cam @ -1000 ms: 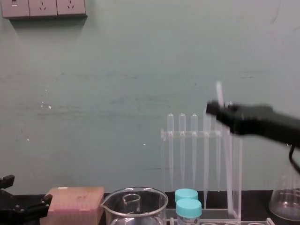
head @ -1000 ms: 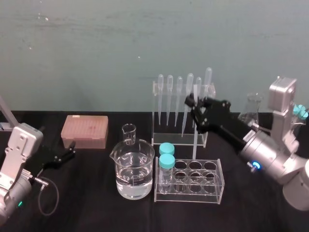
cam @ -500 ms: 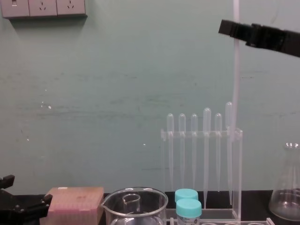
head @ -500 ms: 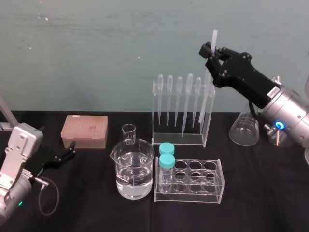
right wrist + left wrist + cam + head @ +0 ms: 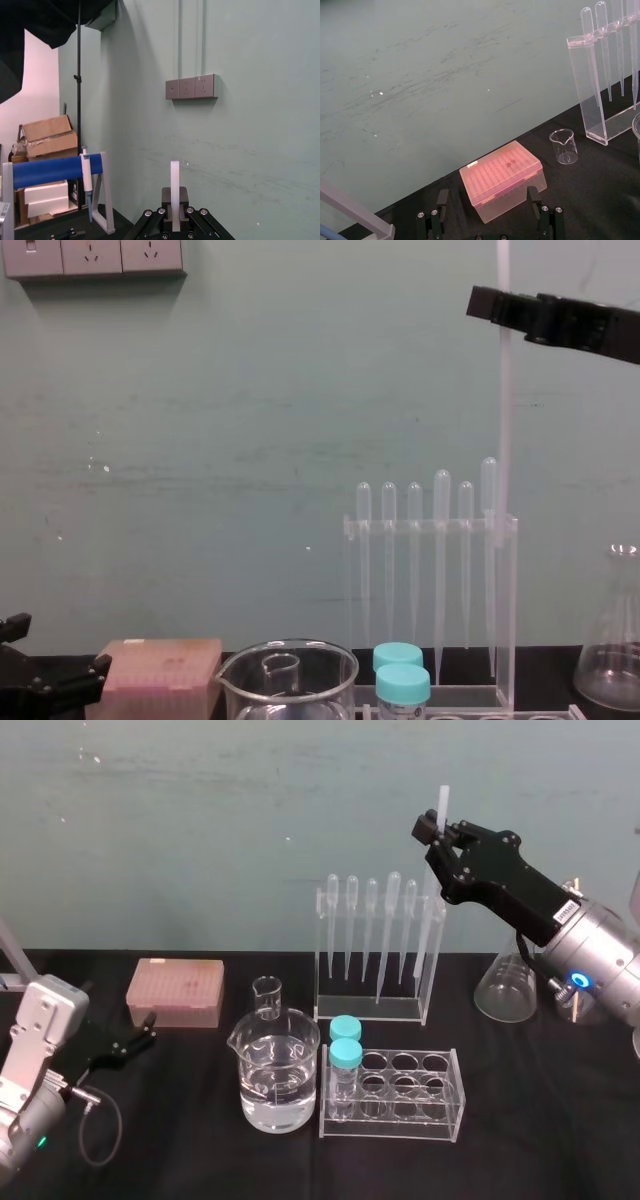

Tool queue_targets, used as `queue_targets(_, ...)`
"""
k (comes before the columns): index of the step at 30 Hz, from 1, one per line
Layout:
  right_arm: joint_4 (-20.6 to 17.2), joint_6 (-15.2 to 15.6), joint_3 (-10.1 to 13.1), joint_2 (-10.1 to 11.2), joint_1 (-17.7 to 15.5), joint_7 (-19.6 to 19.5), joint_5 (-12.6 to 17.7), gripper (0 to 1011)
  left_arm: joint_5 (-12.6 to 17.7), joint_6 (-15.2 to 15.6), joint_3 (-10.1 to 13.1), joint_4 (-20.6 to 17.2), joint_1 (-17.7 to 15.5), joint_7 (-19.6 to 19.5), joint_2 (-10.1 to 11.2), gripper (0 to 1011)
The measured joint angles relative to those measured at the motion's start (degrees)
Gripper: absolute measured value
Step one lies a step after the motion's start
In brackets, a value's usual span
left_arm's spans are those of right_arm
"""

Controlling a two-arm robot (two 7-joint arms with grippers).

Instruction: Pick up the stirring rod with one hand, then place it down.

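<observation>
**Holding the long, thin, translucent-white stirring rod point(image 5: 504, 410) upright in the right hand point(image 5: 437, 828)**

Grips the rod close to its upper end, with the black hand shut on it from both sides. Holds it almost vertical, with a short piece above the grip and the long part hanging down at the right end of the clear acrylic pipette rack point(image 5: 375, 1005). Cannot tell whether the lower end touches anything. Reaches in with the right arm from the right side, stretched up and forward, with the hand high over the black table point(image 5: 200, 1150) and above the tops of the clear bulb-topped pipettes point(image 5: 371, 920). Rests the left hand point(image 5: 148, 1030) low at the left side, near the pink rectangular tip box point(image 5: 175, 990), opened wide and with nothing in it.
</observation>
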Motion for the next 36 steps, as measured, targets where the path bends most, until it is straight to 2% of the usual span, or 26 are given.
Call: queue_targets(36,1.82,-0.03,-1.25,0.04,1.21,-0.23,-0.66,69,0.00,0.00,0.00,0.00,0.00,0.00,0.00,1000)
